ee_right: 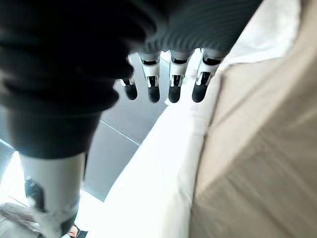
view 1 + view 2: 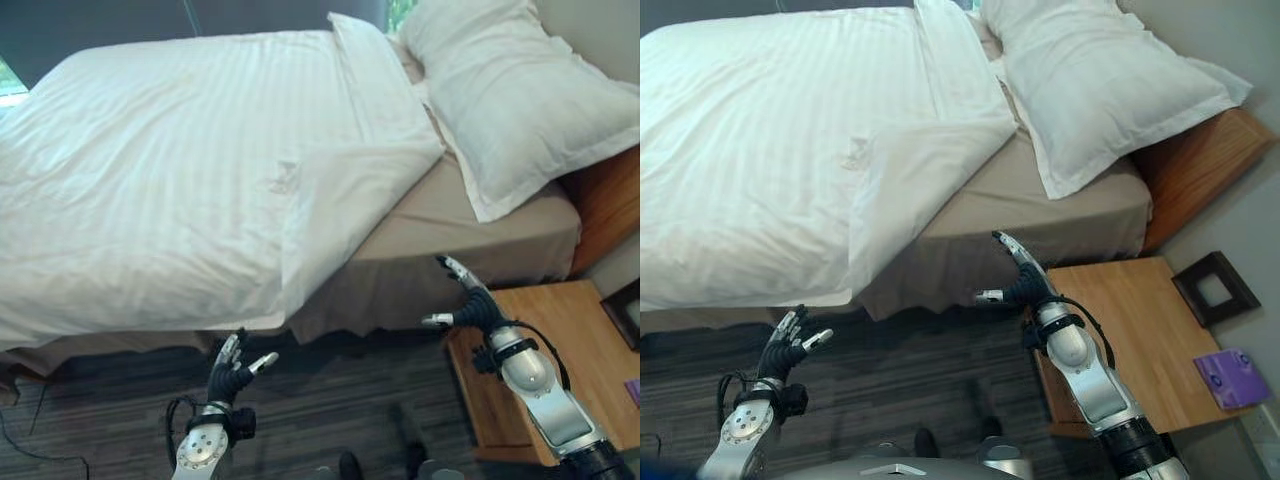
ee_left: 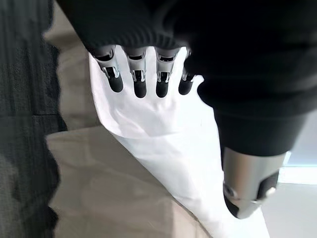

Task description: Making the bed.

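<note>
A bed seen from above, from the robot's head. A white striped duvet covers most of the mattress, its near corner folded back on itself toward 4 o'clock, so that a strip of tan fitted sheet lies bare along the near edge. A large white pillow rests at 1 o'clock against the wooden headboard, with a second pillow partly showing beneath it.

The left hand hangs at 7 o'clock over the dark floor, just below the duvet's hanging edge, fingers loosely extended and holding nothing. The right hand sits at 5 o'clock beside the mattress side, fingers straight, thumb out, also empty and touching nothing.

Judging by this, the robot is reaching in, before any grasp. The next move likely calls for taking hold of the folded corner and drawing it flat toward the pillow.

No containers are in view. A wooden bedside table at 4 o'clock carries a dark square frame and a small purple packet.
</note>
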Motion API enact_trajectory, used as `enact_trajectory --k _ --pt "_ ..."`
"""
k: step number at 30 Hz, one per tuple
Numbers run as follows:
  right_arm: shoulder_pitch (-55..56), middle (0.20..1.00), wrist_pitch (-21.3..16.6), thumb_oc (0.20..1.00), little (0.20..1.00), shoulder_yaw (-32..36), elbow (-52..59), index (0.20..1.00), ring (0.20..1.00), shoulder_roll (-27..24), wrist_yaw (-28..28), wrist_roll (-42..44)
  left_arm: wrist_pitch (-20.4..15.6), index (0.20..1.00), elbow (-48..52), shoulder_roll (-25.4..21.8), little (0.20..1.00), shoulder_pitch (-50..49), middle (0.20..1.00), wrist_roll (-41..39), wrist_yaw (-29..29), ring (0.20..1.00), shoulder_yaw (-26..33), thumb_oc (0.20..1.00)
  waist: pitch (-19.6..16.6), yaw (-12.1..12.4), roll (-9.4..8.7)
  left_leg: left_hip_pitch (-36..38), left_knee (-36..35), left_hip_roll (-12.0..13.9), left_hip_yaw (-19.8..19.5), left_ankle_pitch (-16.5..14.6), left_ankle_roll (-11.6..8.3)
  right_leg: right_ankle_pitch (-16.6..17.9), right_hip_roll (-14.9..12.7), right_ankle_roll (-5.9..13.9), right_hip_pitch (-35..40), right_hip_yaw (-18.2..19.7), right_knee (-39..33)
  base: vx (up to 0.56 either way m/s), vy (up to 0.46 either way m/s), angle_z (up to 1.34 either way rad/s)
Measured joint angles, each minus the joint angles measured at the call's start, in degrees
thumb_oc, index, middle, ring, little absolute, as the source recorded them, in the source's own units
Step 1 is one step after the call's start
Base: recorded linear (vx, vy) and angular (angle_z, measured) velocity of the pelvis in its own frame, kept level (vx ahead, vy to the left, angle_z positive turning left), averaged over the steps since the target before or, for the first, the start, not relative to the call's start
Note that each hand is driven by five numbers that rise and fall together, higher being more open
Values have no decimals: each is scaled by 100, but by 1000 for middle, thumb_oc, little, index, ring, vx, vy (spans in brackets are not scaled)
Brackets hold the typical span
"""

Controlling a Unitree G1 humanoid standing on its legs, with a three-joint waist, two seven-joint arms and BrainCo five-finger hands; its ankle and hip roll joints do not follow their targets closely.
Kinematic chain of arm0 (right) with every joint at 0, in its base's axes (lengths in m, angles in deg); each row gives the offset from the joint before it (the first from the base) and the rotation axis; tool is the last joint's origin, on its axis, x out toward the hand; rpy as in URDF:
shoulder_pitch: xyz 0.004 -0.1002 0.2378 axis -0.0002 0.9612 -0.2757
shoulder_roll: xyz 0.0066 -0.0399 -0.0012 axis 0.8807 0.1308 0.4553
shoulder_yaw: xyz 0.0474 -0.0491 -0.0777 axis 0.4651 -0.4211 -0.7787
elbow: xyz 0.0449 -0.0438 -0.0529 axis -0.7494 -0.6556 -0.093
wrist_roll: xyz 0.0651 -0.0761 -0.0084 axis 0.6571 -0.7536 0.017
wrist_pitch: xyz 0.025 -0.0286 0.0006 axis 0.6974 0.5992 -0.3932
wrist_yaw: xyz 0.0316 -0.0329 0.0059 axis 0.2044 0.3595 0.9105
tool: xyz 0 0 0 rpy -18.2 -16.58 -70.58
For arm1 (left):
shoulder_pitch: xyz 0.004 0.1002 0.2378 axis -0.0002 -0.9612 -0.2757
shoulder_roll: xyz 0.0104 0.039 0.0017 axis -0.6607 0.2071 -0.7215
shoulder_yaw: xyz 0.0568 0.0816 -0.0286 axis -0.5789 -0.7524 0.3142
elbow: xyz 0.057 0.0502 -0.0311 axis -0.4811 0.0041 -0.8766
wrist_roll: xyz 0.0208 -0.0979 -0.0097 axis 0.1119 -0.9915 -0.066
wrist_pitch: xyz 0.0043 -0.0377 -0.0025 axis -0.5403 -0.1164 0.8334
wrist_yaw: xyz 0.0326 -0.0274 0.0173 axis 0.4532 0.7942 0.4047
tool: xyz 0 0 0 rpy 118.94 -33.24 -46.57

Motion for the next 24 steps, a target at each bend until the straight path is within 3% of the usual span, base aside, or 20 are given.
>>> enact_trajectory --k 5,7,8,9,10,11,13,15,16,18,19,20,21,22,23,24 --pt "-226 1000 -16 1000 1000 -163 -54 1000 1000 -18 -4 -1 -43 1000 131 12 1000 182 1000 -30 2 1000 -34 1000 -23 42 -33 -137 248 129 -46 34 -130 -50 81 44 54 -58 0 20 -112 9" --pt "-329 1000 -16 1000 1000 -184 -82 1000 1000 -38 -6 -3 -46 1000 146 7 1000 297 1000 -45 5 1000 -28 1000 -4 81 -52 -412 714 209 -143 -32 -275 -129 100 -88 49 -160 -4 81 -131 35" --pt "-435 1000 -20 1000 1000 -186 -151 1000 1000 -106 -26 -12 -49 1000 138 6 1000 456 1000 -46 6 1000 -29 1000 63 114 -157 -806 1312 262 -94 -4 -409 -147 37 -169 73 -316 4 81 -88 68" --pt "-527 1000 -21 1000 1000 -163 -253 1000 1000 -206 -44 -36 -65 1000 125 -7 1000 645 1000 -48 10 1000 -21 1000 163 85 -392 -1078 1760 455 512 -167 -806 -138 -79 -253 124 -554 -5 160 -32 105" --pt "-606 1000 -8 1000 1000 -129 -322 1000 1000 -288 -63 -46 -75 1000 136 -35 1000 703 1000 -48 9 1000 7 1000 174 30 -380 -1215 1895 823 1191 -207 -802 -188 -80 -297 124 -762 -5 166 39 91" --pt "-641 1000 -8 1000 1000 -101 -282 1000 1000 -394 -131 -47 -83 1000 202 -53 1000 653 1000 -50 8 1000 18 1000 187 62 -466 -1363 1775 1176 1580 -184 -832 -215 -59 -289 24 -821 32 210 43 48" --pt "-762 1000 -17 1000 1000 -94 -284 1000 1000 -414 -151 -68 -57 1000 264 -107 1000 472 1000 -45 31 1000 63 1000 218 195 -506 -1382 1399 1360 1598 -195 -848 -221 -105 -279 -48 -704 2 142 87 -12" --pt "-881 1000 -18 1000 1000 41 -236 1000 1000 -477 -163 -270 -61 1000 674 -41 1000 76 1000 -42 185 1000 155 1000 197 162 -420 -1190 840 1327 1523 -162 -807 -233 -234 -253 -191 -708 1 202 137 -12" --pt "-943 1000 -18 1000 1000 69 -254 1000 1000 -499 -174 -276 -69 1000 712 70 1000 -82 1000 -41 246 1000 164 1000 153 128 -325 -918 367 1144 1409 100 -754 -159 -285 -96 -187 -742 57 215 141 -3" --pt "-998 1000 -49 1000 1000 -12 -264 1000 1000 -406 -189 -281 -49 1000 667 -63 1000 -41 1000 -40 254 1000 174 1000 148 165 -473 -897 260 946 1298 199 -686 -361 -576 163 -447 -835 606 177 142 13" --pt "-1005 1000 -63 1000 1000 -30 -268 1000 1000 -374 -186 -291 -47 1000 671 -152 1000 -29 1000 -34 266 1000 173 1000 136 175 -526 -922 224 893 1311 197 -683 -462 -650 382 -467 -844 859 134 106 43" --pt "-1083 1000 -62 1000 1000 5 -284 1000 1000 -211 -198 -403 -48 1000 702 -383 1000 19 1000 -11 275 1000 159 1000 200 174 -645 -969 185 691 1265 188 -584 -398 -818 799 -1183 -834 2626 51 16 68" --pt "-1186 1000 -69 1000 1000 -3 -279 1000 1000 -151 -248 -449 -46 1000 814 -501 1000 44 1000 2 288 1000 155 1000 316 90 -636 -1075 479 804 1137 172 -324 -266 -1005 1155 -1856 -637 3818 149 -21 84" --pt "-1098 1000 -88 1000 1000 -172 -293 1000 1000 -126 -253 -506 -47 1000 842 -577 1000 -94 1000 4 295 1000 133 1000 296 157 -641 -937 430 793 1234 284 -165 -330 -956 1157 -2148 -480 4507 222 -120 87" --pt "-1130 1000 -185 1000 1000 -128 -324 1000 1000 -93 -327 -504 -49 1000 870 -688 1000 -212 1000 4 304 1000 132 1000 297 216 -658 -949 257 772 1278 189 -311 -291 -706 1084 -2388 -586 4384 372 -182 94" --pt "-1164 1000 -206 1000 1000 -85 -535 1000 1000 55 -348 -497 -65 1000 864 -826 1000 -248 1000 -2 329 1000 130 1000 245 148 -954 -1203 1035 617 1197 -96 -278 -356 -1029 848 -2430 -669 3698 504 -402 64"
